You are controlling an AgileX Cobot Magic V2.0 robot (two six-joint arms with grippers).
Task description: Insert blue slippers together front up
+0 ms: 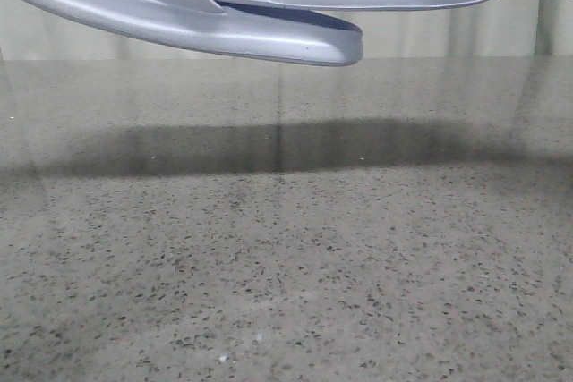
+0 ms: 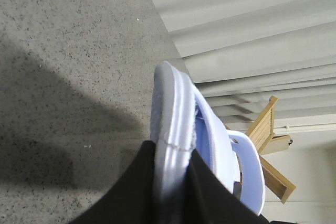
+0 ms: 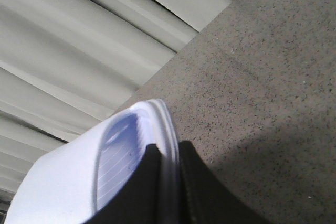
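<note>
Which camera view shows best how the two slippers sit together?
The front view: both slippers hang overlapped above the table. The left wrist view shows one sole edge clamped in the left tool; the right wrist view shows one ribbed footbed in the right tool.

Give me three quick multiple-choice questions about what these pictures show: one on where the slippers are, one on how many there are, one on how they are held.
1. Where are the slippers?
A. Lying on the table
B. In the air above the table
C. On the floor

2. How many slippers show in the front view?
A. One
B. Two
C. Four

3. How does the left gripper stand?
A. Open and empty
B. Shut on a slipper's edge
C. Resting on the table

Answers:
1 B, since bare table and a shadow lie below them.
2 B, since two pale soles overlap there.
3 B, since its dark fingers press either side of a slipper, as the right gripper does on its own.
</note>
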